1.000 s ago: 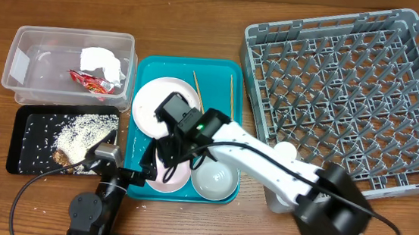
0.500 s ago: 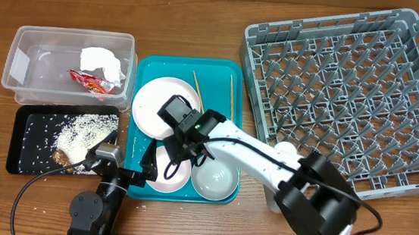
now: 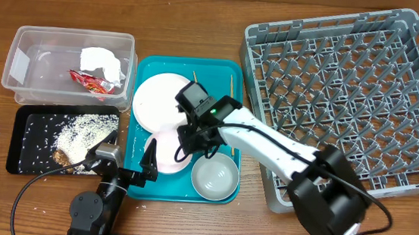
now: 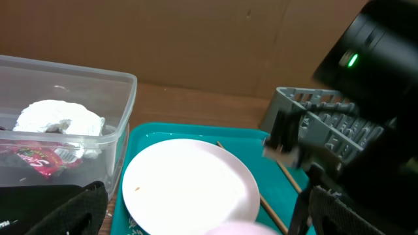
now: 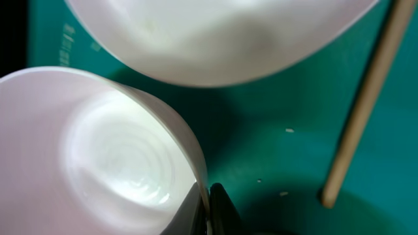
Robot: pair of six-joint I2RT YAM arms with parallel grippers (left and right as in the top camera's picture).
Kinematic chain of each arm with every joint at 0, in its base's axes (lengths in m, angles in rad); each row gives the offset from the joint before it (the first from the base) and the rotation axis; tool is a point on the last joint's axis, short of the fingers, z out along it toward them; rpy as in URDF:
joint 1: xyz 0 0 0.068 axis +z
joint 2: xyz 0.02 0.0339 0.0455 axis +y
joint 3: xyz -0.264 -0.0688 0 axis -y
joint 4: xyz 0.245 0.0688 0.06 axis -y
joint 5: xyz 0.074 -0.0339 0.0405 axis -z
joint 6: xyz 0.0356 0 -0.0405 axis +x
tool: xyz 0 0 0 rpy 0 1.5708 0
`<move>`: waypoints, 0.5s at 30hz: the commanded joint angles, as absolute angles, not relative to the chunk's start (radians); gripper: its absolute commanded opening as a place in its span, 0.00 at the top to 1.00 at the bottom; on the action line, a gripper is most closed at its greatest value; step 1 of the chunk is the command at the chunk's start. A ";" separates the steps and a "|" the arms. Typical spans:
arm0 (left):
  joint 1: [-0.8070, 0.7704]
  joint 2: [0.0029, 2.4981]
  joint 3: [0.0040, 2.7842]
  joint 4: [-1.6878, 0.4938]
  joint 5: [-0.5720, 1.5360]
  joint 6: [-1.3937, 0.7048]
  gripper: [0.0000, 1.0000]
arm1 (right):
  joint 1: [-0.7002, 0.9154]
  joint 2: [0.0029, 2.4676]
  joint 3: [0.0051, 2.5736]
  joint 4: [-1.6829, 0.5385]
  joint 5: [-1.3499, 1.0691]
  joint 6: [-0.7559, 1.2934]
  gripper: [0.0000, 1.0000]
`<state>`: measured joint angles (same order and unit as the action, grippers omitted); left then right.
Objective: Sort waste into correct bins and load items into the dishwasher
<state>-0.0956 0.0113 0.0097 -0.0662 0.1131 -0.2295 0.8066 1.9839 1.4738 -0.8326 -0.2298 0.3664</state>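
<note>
My right gripper (image 5: pixel 206 210) is shut on the rim of a pale pink bowl (image 5: pixel 98 156), one finger inside and one outside. From overhead that bowl (image 3: pixel 164 148) hangs tilted over the teal serving tray (image 3: pixel 147 68), just below the white plate (image 3: pixel 159 102). A second bowl (image 3: pixel 214 176) sits at the tray's front right. Two chopsticks (image 3: pixel 231 86) lie at the tray's back. The grey dish rack (image 3: pixel 349 92) stands on the right. My left gripper (image 4: pixel 209 225) stays open over the tray's left edge, holding nothing.
The clear tub (image 3: pixel 29 52) at the back left holds a crumpled napkin (image 3: pixel 102 61) and a red wrapper (image 3: pixel 91 83). The black tray (image 3: pixel 29 136) in front of it carries rice (image 3: pixel 86 131) and brown scraps. The right arm stretches across the teal tray's right half.
The right gripper closed on the pink bowl's rim and moved back and to the right. The bowl now stands tilted instead of flat. The left arm has not moved.
</note>
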 commanded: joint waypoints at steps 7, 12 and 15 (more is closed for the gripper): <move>-0.091 0.004 0.005 -0.066 0.121 -0.232 0.00 | 0.705 1.627 1.567 -0.916 0.604 0.397 0.96; -0.091 0.004 0.005 -0.066 0.121 -0.232 0.00 | 0.704 1.610 1.566 -0.918 1.158 0.392 0.96; -0.091 0.004 0.005 -0.066 0.121 -0.232 0.00 | 0.683 1.633 1.565 -0.912 1.283 0.352 0.96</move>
